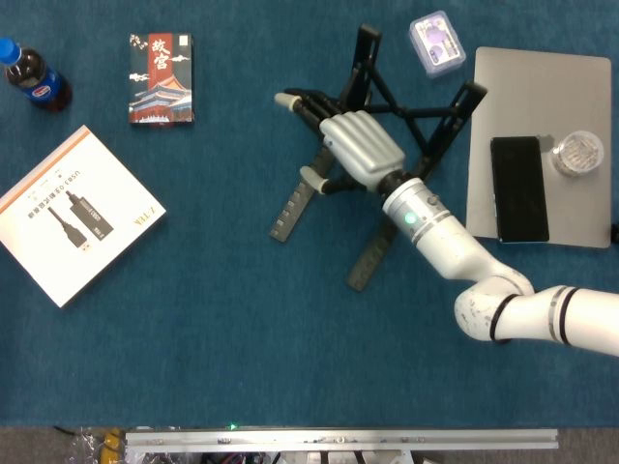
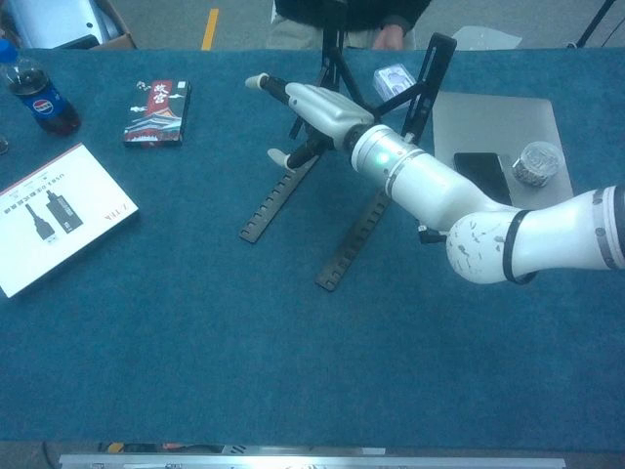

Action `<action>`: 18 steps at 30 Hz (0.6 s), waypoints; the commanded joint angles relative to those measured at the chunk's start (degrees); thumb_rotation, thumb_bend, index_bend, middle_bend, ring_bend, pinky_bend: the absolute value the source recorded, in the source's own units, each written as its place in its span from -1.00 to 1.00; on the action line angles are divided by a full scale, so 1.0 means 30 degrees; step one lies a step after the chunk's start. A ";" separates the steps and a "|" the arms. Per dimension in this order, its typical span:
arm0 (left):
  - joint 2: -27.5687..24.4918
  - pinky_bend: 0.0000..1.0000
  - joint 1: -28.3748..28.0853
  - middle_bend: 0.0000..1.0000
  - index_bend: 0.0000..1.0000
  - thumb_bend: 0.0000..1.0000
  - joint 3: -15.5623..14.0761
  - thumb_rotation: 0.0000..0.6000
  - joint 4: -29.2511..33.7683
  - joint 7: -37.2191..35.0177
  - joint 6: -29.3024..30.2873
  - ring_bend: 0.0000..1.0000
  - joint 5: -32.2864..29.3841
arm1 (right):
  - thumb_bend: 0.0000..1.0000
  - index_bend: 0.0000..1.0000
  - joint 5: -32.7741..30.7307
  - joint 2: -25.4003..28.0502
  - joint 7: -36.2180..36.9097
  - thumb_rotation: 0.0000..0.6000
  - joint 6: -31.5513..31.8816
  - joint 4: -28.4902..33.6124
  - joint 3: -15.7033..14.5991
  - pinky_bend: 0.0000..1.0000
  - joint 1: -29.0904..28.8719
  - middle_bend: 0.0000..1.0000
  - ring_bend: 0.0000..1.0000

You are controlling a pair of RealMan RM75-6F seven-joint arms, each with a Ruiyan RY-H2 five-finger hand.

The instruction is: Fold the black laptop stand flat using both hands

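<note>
Apparently the right hand (image 1: 360, 150) reaches over the black laptop stand (image 1: 387, 184), fingers (image 2: 269, 85) spread and gripping nothing, probably to press it flat on the counter (image 1: 213, 319).

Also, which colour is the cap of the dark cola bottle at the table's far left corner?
Blue cap on the dark cola bottle; head view shows it best.

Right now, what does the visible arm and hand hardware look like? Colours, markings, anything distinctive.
Only the right arm shows: glossy white cylindrical links, black-banded joints, a speckled elbow ball, and a small green light near the wrist. The right hand has a ribbed silver-white back, black fingers and pale beige fingertips. No loose cables visible.
</note>
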State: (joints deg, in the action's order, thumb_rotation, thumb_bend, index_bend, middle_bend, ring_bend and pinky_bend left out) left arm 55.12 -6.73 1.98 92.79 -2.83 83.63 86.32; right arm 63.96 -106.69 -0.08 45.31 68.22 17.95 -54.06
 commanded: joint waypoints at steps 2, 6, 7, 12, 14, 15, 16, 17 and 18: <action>0.0052 -0.68 -0.0031 -0.51 -0.52 -0.50 0.0007 1.00 -0.0033 0.0000 -0.0028 -0.68 0.0035 | -0.30 -1.00 -0.0205 0.0088 -0.0027 1.00 -0.0028 -0.0262 -0.0034 -0.76 0.0128 -0.88 -1.00; 0.0137 -0.68 -0.0077 -0.51 -0.52 -0.50 -0.0006 1.00 -0.0072 0.0043 -0.0118 -0.68 0.0068 | -0.30 -1.00 -0.0502 0.0114 -0.0101 1.00 -0.0139 -0.0546 -0.0082 -0.76 0.0237 -0.88 -1.00; 0.0146 -0.68 -0.0085 -0.51 -0.52 -0.50 -0.0008 1.00 -0.0078 0.0043 -0.0134 -0.68 0.0073 | -0.30 -1.00 -0.0541 0.0113 -0.0143 1.00 -0.0144 -0.0620 -0.0102 -0.76 0.0254 -0.88 -1.00; 0.0172 -0.68 -0.0105 -0.51 -0.52 -0.50 0.0006 1.00 -0.0130 0.0021 -0.0176 -0.68 0.0055 | -0.30 -1.00 -0.0732 0.0119 -0.0344 1.00 -0.0103 -0.0861 -0.0146 -0.76 0.0359 -0.88 -1.00; 0.0176 -0.68 -0.0109 -0.51 -0.52 -0.50 0.0007 1.00 -0.0143 0.0015 -0.0186 -0.68 0.0055 | -0.30 -1.00 -0.0745 0.0145 -0.0390 1.00 -0.0093 -0.0829 -0.0160 -0.76 0.0379 -0.88 -1.00; 0.0188 -0.68 -0.0111 -0.51 -0.52 -0.50 0.0004 1.00 -0.0157 0.0021 -0.0195 -0.68 0.0053 | -0.30 -1.00 -0.0689 0.0211 -0.0429 1.00 -0.0049 -0.0690 -0.0202 -0.76 0.0417 -0.88 -1.00; 0.0199 -0.68 -0.0114 -0.51 -0.52 -0.50 0.0003 1.00 -0.0160 0.0024 -0.0208 -0.68 0.0049 | -0.30 -1.00 -0.0599 0.0275 -0.0445 1.00 0.0012 -0.0540 -0.0234 -0.76 0.0446 -0.88 -1.00; 0.0209 -0.68 -0.0121 -0.51 -0.52 -0.50 0.0008 1.00 -0.0162 0.0032 -0.0218 -0.68 0.0042 | -0.30 -1.00 -0.0482 0.0389 -0.0408 1.00 0.0078 -0.0280 -0.0251 -0.76 0.0489 -0.88 -1.00; 0.0213 -0.68 -0.0123 -0.51 -0.52 -0.50 0.0014 1.00 -0.0158 0.0037 -0.0209 -0.68 0.0047 | -0.30 -1.00 -0.0380 0.0487 -0.0318 1.00 0.0116 -0.0017 -0.0269 -0.76 0.0538 -0.88 -1.00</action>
State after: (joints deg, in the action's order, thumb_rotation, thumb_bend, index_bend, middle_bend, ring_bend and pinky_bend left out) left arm 55.76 -7.10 2.02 92.32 -2.72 83.01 86.46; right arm 62.31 -105.72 -1.27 45.38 67.17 17.28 -52.69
